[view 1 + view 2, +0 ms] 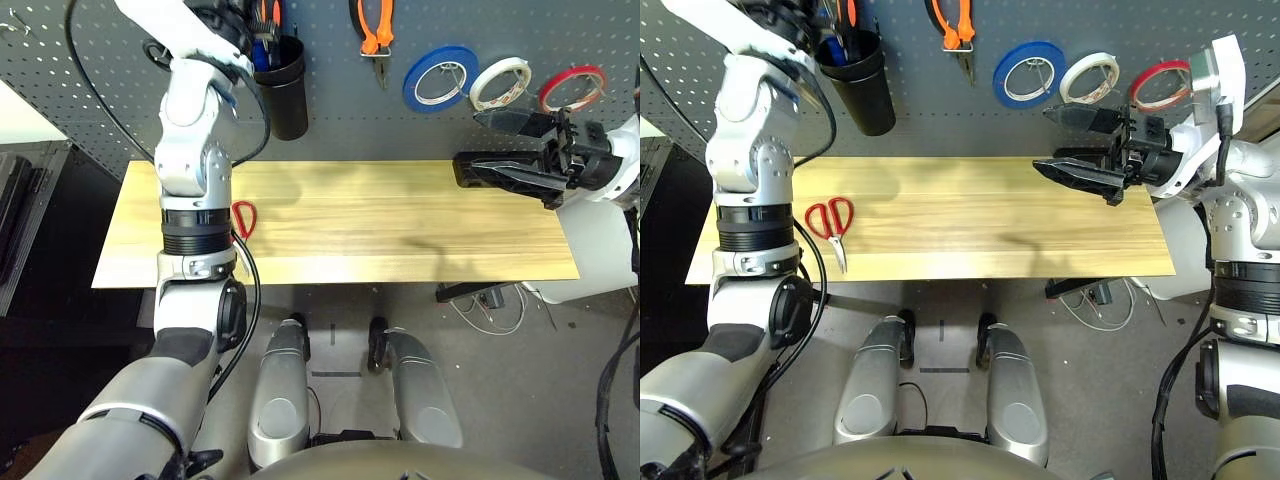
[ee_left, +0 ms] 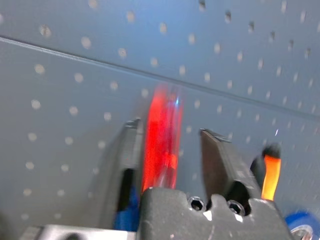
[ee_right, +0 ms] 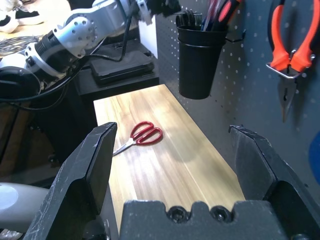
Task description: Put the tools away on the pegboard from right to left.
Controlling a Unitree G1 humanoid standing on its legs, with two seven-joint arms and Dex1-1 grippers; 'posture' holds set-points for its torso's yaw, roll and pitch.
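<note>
Left wrist view: a blurred red screwdriver handle (image 2: 161, 145) is seen between the left gripper (image 2: 172, 150)'s parted fingers, seemingly ungripped, over the black cup (image 1: 285, 88) on the dark grey pegboard (image 1: 90, 90). Red-handled scissors (image 1: 830, 222) are left lying on the wooden table (image 1: 990, 220). The right gripper (image 1: 1072, 142) is held wide apart.

i'm looking at a workshop or robot lab corner. a dark grey pegboard (image 1: 420, 130) covers the wall, with orange-handled pliers (image 1: 375, 30) on a hook, tape rolls (image 1: 440, 78) hung in a row and a black cup (image 1: 283, 85) holding tools. below it sits a plain wooden table (image 1: 400, 225) on a bare grey floor (image 1: 500, 380), with loose cables (image 1: 490, 305) trailing underneath.
</note>
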